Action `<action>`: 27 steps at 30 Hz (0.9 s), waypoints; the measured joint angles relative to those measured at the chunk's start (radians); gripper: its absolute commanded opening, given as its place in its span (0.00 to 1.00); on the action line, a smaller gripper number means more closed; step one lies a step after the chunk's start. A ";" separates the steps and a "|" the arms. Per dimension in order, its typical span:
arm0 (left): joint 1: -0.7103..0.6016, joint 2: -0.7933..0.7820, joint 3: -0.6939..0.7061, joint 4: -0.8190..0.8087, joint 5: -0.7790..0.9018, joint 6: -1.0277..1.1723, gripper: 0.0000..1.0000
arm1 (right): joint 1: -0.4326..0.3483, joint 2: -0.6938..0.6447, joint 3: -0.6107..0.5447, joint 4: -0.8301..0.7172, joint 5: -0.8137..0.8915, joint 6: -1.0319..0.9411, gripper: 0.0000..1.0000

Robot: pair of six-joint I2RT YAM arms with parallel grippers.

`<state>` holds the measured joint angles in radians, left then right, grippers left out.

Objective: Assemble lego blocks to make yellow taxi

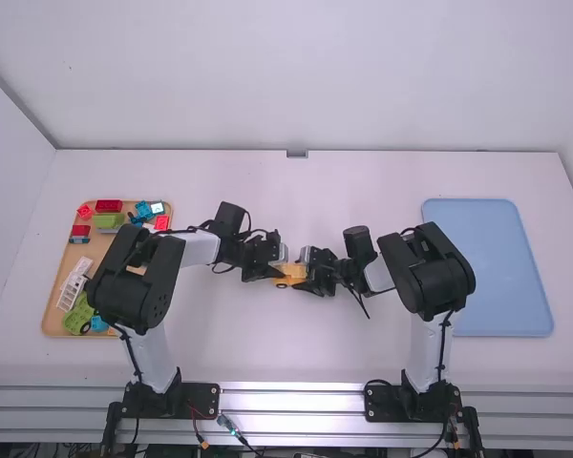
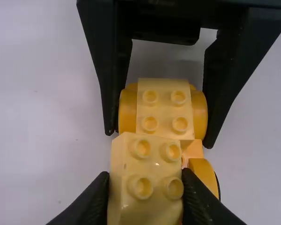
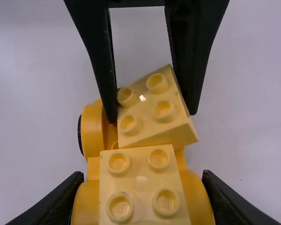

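Yellow brick (image 2: 154,167) pinched in the left gripper (image 1: 275,270) — wheeled base (image 3: 88,202) clamped in the right gripper (image 1: 312,277).

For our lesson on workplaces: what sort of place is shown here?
Probably a robotics lab or test station: two white-and-black robot arms stand on a silver metal rail before a plain white table, with a tan tray of colourful toy bricks on it.

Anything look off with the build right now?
Yes: the yellow block in the left hand is askew, twisted out of line with the studded block on the car base, where the right hand grips, and one corner juts past the base's side. It may just be mid-placement; I can't tell if it's seated.
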<state>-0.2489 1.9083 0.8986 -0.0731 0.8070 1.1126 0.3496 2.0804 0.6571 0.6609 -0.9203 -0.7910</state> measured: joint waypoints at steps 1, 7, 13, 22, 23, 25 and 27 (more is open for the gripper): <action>0.000 0.000 0.000 0.000 0.000 0.000 0.25 | 0.000 0.000 0.000 0.000 0.000 -0.001 0.38; 0.000 0.000 0.000 0.000 0.003 0.000 0.20 | 0.000 0.000 0.000 -0.001 -0.002 -0.002 0.39; 0.003 0.000 0.000 0.007 0.012 -0.007 0.25 | 0.000 0.000 0.000 -0.001 -0.002 -0.001 0.39; 0.003 -0.009 0.011 -0.065 0.007 -0.017 0.30 | 0.003 0.000 0.000 -0.010 -0.014 -0.004 0.40; 0.003 -0.009 0.013 -0.071 0.007 -0.018 0.30 | 0.004 0.000 0.000 -0.010 -0.014 -0.005 0.40; 0.003 -0.009 0.031 -0.113 0.006 -0.018 0.31 | 0.004 0.000 0.000 -0.010 -0.015 -0.005 0.40; 0.003 -0.009 0.050 -0.152 0.003 -0.018 0.32 | 0.005 0.000 0.000 -0.011 -0.016 -0.005 0.39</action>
<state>-0.2462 1.8996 0.9485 -0.2249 0.8104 1.0950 0.3542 2.0804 0.6571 0.6495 -0.9363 -0.7956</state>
